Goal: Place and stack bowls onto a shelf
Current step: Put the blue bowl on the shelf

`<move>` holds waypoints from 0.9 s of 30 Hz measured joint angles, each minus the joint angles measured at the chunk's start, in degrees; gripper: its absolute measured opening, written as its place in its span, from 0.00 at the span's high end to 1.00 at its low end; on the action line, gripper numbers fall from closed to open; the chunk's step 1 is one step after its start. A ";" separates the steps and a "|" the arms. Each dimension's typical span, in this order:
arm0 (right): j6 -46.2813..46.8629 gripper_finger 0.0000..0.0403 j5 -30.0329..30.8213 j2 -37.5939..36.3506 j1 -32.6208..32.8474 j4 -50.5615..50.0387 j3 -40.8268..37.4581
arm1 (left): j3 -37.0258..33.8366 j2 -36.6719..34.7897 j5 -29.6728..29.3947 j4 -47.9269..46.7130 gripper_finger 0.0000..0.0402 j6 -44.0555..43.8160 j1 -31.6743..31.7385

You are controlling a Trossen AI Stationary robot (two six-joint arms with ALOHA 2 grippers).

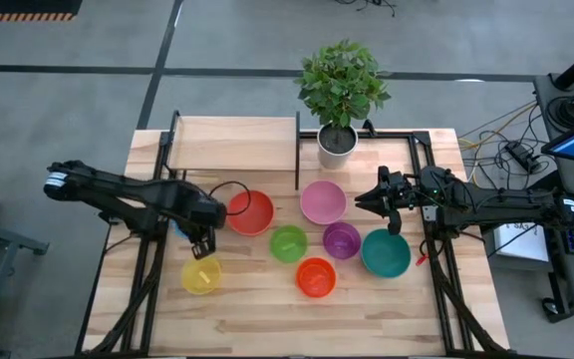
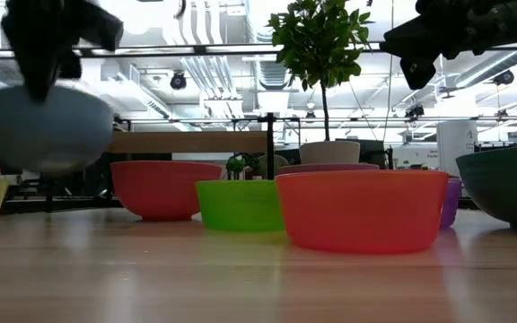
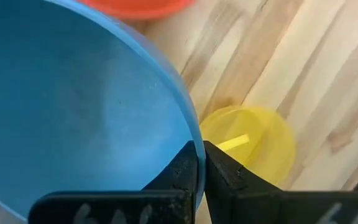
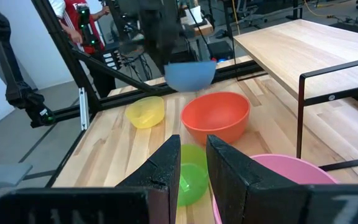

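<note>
Currently held: left end effector pinches the blue bowl by its rim, lifted above the yellow bowl.
Advice: carry it level to the shelf — clear the red bowl.
Right end effector: slightly spread, waiting to the right of the pink bowl.

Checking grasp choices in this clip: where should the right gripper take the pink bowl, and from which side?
Probably by the rim. The pink bowl sits upright and open, thin-walled, so one finger inside and one outside would pinch it. The right gripper could come from above onto its own side of the rim; the purple bowl crowds the near side.
</note>
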 joint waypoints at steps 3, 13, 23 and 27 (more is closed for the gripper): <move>0.00 0.83 0.02 -0.01 0.00 0.00 0.00 | 5.59 -0.05 -3.75 -2.05 1.00 1.41 -0.89; -0.04 0.83 0.02 -0.02 0.00 0.00 0.00 | 22.23 3.68 -20.01 -2.46 1.00 24.58 0.06; 0.00 0.83 0.02 -0.02 0.00 0.00 0.00 | 27.47 9.55 -25.17 -8.69 1.00 38.57 17.09; 0.15 0.83 0.02 -0.02 0.00 -0.02 0.00 | 27.50 12.36 -25.29 -15.25 1.00 39.28 26.62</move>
